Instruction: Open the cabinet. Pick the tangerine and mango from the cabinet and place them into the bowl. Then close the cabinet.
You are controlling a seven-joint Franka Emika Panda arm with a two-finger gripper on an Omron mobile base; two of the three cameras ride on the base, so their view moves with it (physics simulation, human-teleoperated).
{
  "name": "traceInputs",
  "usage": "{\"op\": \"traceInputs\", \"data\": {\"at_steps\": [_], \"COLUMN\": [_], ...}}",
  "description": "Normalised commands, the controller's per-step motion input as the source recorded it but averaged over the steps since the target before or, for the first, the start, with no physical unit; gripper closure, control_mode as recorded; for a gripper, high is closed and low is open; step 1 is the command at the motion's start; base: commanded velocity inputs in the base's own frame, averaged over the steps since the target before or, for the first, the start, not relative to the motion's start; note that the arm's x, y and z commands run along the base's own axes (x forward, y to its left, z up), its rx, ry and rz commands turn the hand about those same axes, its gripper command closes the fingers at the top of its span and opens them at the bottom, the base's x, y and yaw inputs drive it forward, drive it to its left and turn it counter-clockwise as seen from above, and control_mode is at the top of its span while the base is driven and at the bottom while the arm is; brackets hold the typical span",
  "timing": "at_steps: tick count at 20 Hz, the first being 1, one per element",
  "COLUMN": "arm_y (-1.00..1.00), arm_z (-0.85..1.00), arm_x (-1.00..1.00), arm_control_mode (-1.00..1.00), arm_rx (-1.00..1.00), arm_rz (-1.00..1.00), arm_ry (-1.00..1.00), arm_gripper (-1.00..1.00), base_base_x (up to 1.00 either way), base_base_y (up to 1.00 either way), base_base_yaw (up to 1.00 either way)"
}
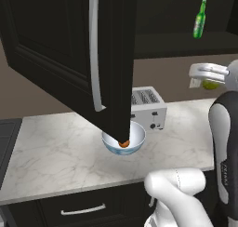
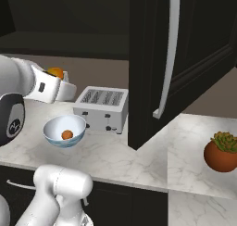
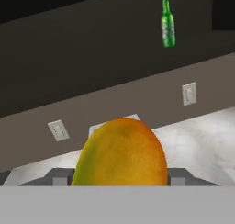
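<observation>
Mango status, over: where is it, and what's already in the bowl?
Gripper shut on mango, carried above the counter. Tangerine already in bowl. Cabinet door open, hanging over the bowl; toaster right beside it.

A glossy white arm (image 1: 179, 193) of rounded segments, with black joint bands bearing small white markings.

Open cabinet door (image 1: 69, 49) over bowl (image 1: 137, 140)
</observation>
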Motion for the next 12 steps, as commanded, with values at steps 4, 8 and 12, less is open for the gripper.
{"op": "traceInputs", "data": {"at_steps": [4, 8, 12], "arm_y": [0.39, 0.56, 0.59], "arm_z": [-1.00, -1.00, -1.00], "arm_x": [-0.03, 0.28, 0.58], "arm_control_mode": [-1.00, -1.00, -1.00], "arm_rx": [0.00, 0.00, 0.00], "arm_rz": [0.09, 0.09, 0.08], "arm_ry": [0.23, 0.25, 0.30], "arm_gripper": [1.00, 1.00, 1.00], "base_base_x": [0.00, 0.00, 0.00], "base_base_y": [0.00, 0.00, 0.00], "base_base_yaw": [0.00, 0.00, 0.00]}}
